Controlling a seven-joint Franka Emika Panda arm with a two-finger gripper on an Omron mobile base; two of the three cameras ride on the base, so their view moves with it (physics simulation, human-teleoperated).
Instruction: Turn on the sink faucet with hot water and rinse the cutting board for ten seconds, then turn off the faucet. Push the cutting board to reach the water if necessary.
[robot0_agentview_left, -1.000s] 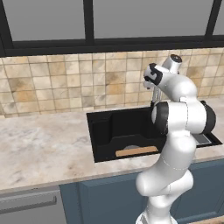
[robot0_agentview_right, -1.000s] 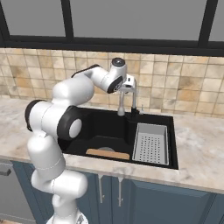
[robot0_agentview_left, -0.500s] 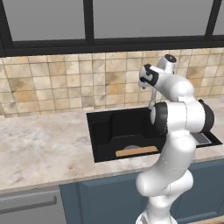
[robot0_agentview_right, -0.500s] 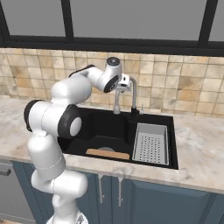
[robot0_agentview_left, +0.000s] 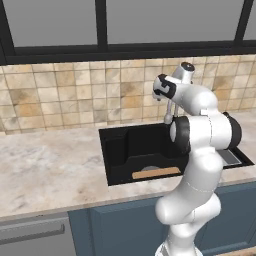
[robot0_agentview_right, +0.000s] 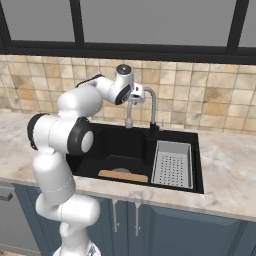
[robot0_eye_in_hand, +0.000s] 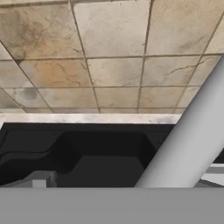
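The sink faucet arches over the black sink; no water runs from its spout. My gripper hovers open at the top of the arch, on the spout side, well above the basin. From the left it shows as the gripper just above the faucet's spout end. The cutting board lies flat on the basin floor by the front wall, left of the spout; it appears again as the cutting board. In the hand view the faucet tube slants past on the right, over the sink.
A grey perforated drain tray fills the right part of the basin. A tiled wall rises close behind the faucet. Marble counter surrounds the sink, with blue cabinets below.
My hand has moved left, swinging the faucet's spout left with it. Its jaws stayed wide; the board has not moved.
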